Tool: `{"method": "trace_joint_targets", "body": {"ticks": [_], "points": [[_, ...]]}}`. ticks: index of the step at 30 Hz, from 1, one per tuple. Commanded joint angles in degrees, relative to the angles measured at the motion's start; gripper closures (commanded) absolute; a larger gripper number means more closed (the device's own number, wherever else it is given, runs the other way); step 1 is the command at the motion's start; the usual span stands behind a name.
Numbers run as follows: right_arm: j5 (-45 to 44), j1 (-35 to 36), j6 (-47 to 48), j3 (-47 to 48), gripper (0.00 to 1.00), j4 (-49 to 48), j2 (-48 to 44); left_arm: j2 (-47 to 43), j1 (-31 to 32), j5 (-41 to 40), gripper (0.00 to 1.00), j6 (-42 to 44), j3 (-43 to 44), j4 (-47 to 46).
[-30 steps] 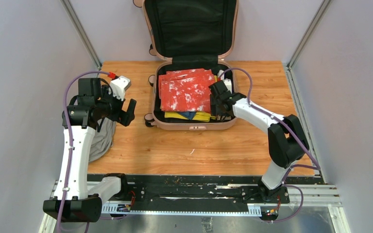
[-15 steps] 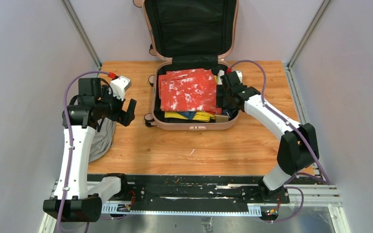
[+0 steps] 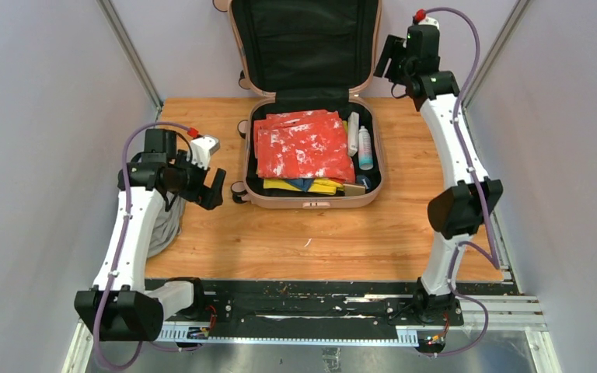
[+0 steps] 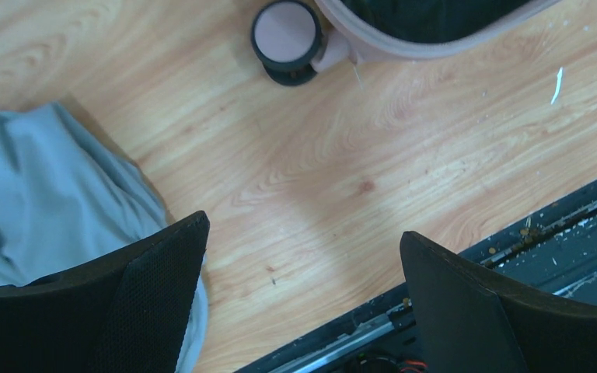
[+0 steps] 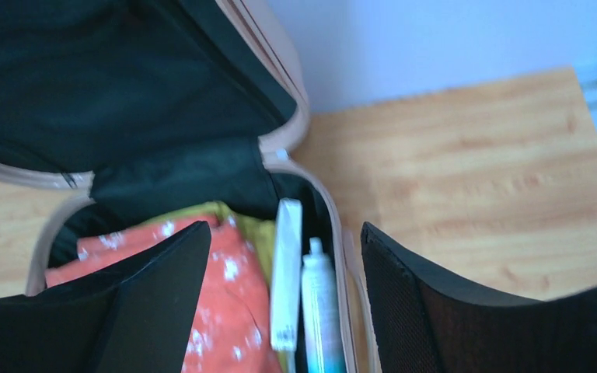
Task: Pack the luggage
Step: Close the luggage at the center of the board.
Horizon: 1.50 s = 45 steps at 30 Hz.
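The left gripper point(image 4: 303, 233) hangs spread and empty over the wood, grey cloth point(image 4: 47, 194) beneath one finger and a wheel point(image 4: 284, 35) of the luggage point(image 3: 311, 202) just ahead. The luggage is pale pink and black-lined, lid upright, with red patterned fabric point(image 3: 303, 148) on top. Farther off, the right gripper point(image 5: 284, 233), also spread and empty, hovers by the lid above a tube point(image 5: 286, 272) and bottle point(image 5: 320, 311), labels too blurred to read.

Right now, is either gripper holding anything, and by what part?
Nothing is held. Left gripper open over the table beside the grey cloth; right gripper open, raised above the luggage, nothing between its fingers.
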State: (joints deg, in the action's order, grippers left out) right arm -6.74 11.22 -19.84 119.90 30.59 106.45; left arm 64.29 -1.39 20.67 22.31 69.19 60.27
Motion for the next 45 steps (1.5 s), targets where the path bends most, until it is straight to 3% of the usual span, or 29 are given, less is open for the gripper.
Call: {"method": "trace_joint_targets", "body": {"ticks": [1, 4, 10, 21, 23, 25, 28, 30, 37, 45], "points": [[5.8, -1.5, 4.5, 13.4, 0.27, 0.2, 10.2, 1.3, -0.4, 2.2, 0.00, 0.3, -4.2, -2.4], [7.3, -2.2, 6.9, 15.8, 0.27, -6.9, 14.3, 2.0, -0.4, 4.0, 0.00, 0.0, -7.1, -4.3], [8.2, -3.4, 8.4, 7.1, 0.29, -32.1, 16.4, 5.8, -0.4, 6.7, 0.00, -0.9, -8.9, -6.4], [16.6, -3.7, 5.8, 16.8, 0.29, -53.6, 28.8, 13.7, -0.3, 2.8, 0.00, -6.2, -12.8, -16.2], [18.0, -3.6, 5.2, 17.1, 0.32, -56.6, 29.6, 15.1, -0.3, 3.4, 0.00, -7.0, -12.3, -16.3], [19.8, -3.6, 4.7, 16.6, 0.44, -58.7, 29.6, 15.6, -0.3, 4.1, 0.00, -7.5, -11.8, -16.2], [22.5, -3.4, 4.4, 10.3, 0.77, -61.9, 26.0, 15.4, -0.3, 4.0, 0.00, -7.6, -11.0, -15.5], [22.8, -3.3, 4.4, 3.4, 0.88, -66.0, 22.0, 15.1, -0.4, 3.4, 0.00, -7.2, -10.0, -14.2], [23.2, -3.1, 5.5, -16.7, 0.94, -70.6, 9.1, 10.7, -0.9, 1.4, 0.00, -6.4, -8.4, -11.6], [20.4, -3.1, 5.2, -41.4, 0.93, -73.7, -4.9, 4.2, -2.3, -0.8, 0.00, -5.1, -7.3, -8.4]]}}
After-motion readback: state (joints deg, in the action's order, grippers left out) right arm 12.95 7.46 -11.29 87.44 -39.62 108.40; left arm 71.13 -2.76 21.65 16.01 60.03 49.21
